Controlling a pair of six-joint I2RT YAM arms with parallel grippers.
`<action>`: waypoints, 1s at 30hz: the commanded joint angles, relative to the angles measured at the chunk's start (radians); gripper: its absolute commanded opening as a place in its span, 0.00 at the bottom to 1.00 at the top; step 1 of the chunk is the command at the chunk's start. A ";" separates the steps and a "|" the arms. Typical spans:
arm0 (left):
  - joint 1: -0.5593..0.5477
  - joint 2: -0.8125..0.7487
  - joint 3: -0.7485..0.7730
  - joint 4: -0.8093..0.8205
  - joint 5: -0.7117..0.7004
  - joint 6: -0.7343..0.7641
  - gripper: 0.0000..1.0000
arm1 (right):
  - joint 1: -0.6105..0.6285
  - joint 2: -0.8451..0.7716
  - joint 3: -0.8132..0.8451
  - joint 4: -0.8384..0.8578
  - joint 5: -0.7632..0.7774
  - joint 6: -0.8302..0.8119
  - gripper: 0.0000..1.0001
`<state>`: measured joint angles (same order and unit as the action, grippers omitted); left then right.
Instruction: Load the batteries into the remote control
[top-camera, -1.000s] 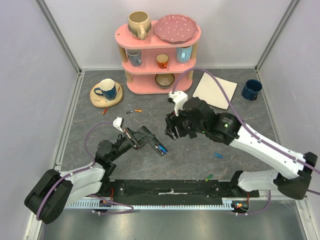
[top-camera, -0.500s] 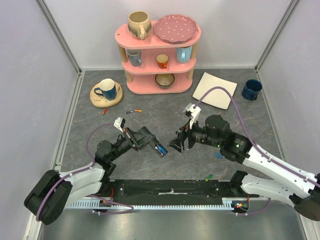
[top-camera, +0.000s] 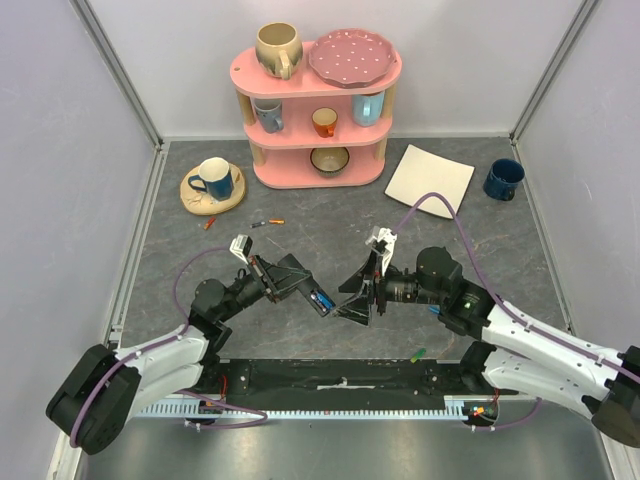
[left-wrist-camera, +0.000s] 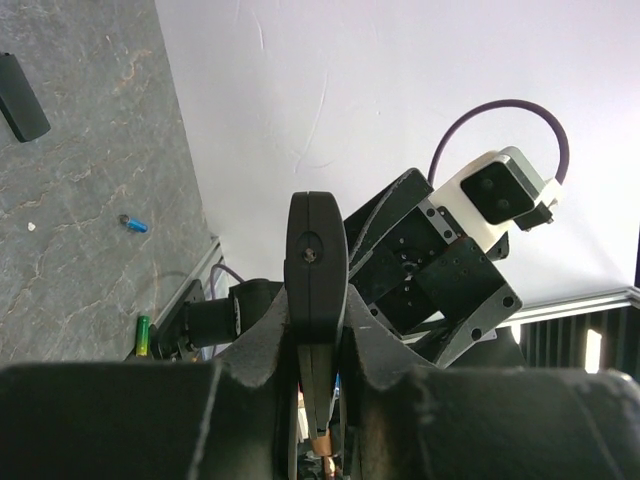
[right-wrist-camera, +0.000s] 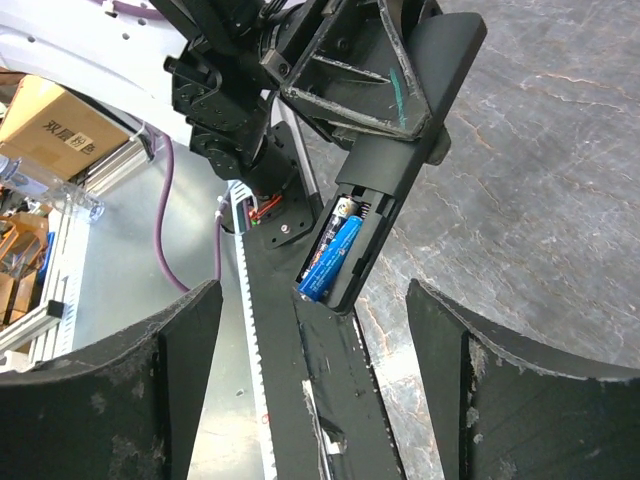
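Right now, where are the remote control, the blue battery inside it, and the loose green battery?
remote control (right-wrist-camera: 400, 165), right wrist view, bare casing above the compartment.
blue battery (right-wrist-camera: 335, 255), right wrist view, middle of its body.
green battery (top-camera: 418, 353), top view, its middle.

Right hand (right-wrist-camera: 318, 395) fingers (right-wrist-camera: 110, 390) spread wide at bottom corners, nothing between the pads. Remote (right-wrist-camera: 405, 150) hangs tilted in the gap above them, lower end nearest the camera, clear of both fingers. Back compartment uncovered – one blue battery (right-wrist-camera: 330, 262) sits in it, lengthwise. Left hand (right-wrist-camera: 365, 70) clamps the remote's upper part. Grey marbled table (right-wrist-camera: 560, 200) on the right. Purple cable (right-wrist-camera: 168, 215) and cardboard box (right-wrist-camera: 50, 125) on the left – box lettering too small to read.
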<state>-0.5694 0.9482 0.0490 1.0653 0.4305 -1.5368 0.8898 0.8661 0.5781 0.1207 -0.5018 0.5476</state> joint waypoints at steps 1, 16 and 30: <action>-0.004 -0.017 0.043 0.007 0.027 -0.022 0.02 | -0.003 0.024 -0.006 0.089 -0.058 0.011 0.81; -0.004 -0.025 0.038 0.015 0.036 -0.019 0.02 | -0.003 0.071 -0.034 0.122 -0.017 0.014 0.71; -0.004 -0.025 0.034 0.041 0.050 -0.019 0.02 | -0.005 0.102 -0.034 0.131 -0.012 0.014 0.68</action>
<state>-0.5694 0.9329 0.0570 1.0492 0.4549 -1.5368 0.8898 0.9630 0.5499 0.1978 -0.5182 0.5610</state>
